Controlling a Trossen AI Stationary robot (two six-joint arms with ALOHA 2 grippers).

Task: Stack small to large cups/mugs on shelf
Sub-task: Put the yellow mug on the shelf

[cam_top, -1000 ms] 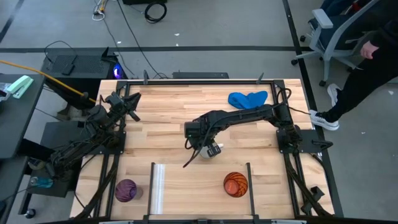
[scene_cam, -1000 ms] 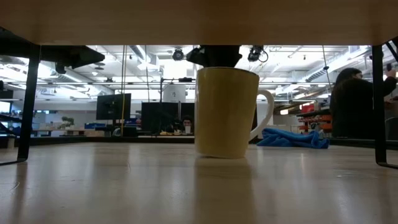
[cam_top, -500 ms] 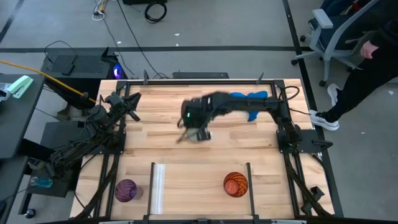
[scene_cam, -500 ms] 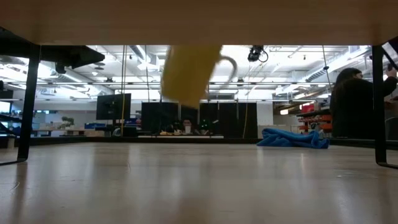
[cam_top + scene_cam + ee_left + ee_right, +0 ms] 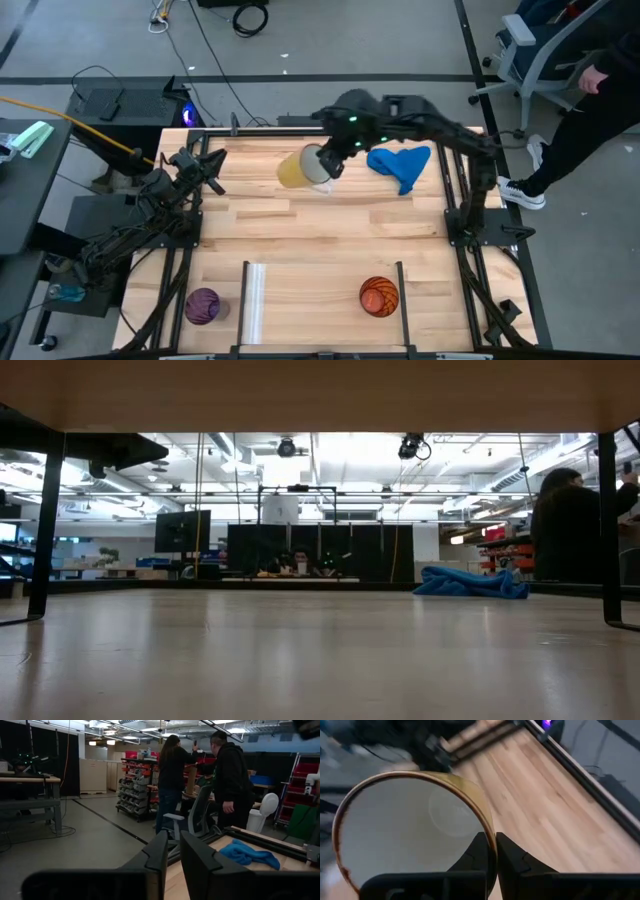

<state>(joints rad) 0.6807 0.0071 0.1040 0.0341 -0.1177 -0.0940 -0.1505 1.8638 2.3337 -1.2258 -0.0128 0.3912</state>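
Note:
The white mug [image 5: 297,168], cream outside, is held high over the table's far middle by my right gripper [image 5: 322,168], which is shut on it; its open mouth fills the right wrist view [image 5: 410,835]. The purple cup [image 5: 203,305] stands at the near left, outside the pale strip [image 5: 253,300]. The orange cup [image 5: 379,296] stands on the shelf boards next to the dark post [image 5: 400,288]. My left gripper [image 5: 212,170] waits slightly open at the table's left edge and also shows in its own wrist view [image 5: 172,855]. The mug is out of the low view. My right gripper pinches the mug's rim [image 5: 489,832], one finger [image 5: 479,852] inside the mug and one [image 5: 509,856] outside. The fingers come slanting down from the table's right. The mug is lifted clear and tipped on its side, its base toward the table's left.
A blue cloth [image 5: 400,162] lies at the far right and also shows in the low view [image 5: 470,582]. Metal frame rails run along the table's edges. People stand beyond the table in the room [image 5: 220,775]. Bare boards lie across the table's middle.
My right gripper has lifted the mug off the table's middle, up and toward the far edge. The mug stood upright on the boards; it now hangs high, tipped on its side, and has left the low view.

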